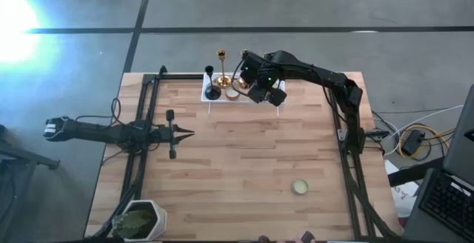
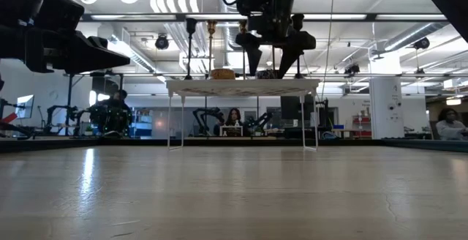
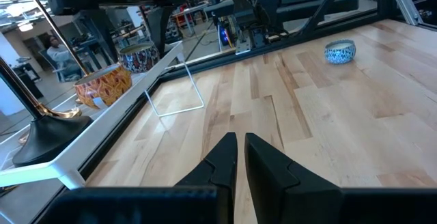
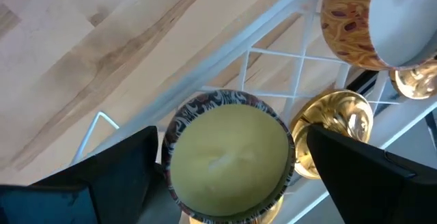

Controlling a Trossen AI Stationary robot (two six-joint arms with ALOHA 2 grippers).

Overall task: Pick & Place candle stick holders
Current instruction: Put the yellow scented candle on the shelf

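The right gripper [image 1: 268, 92] hangs over the far end of the white lattice tray [image 1: 208, 95], its two dark fingers [image 4: 109, 176] spread wide, one on each side of a low round cup with a patterned rim and cream wax [image 4: 229, 157]; they do not touch it. Just beside this cup stands the round shiny base of a tall gold candlestick [image 4: 336, 128], and near it an orange patterned cup [image 4: 355, 22]. A tall black candle holder [image 1: 212, 87] stands on the same tray. Another low cream cup [image 1: 299, 187] lies alone on the wooden table [image 1: 237, 169], well apart. The left gripper [image 1: 187, 132] waits with closed fingers at the left side of the table.
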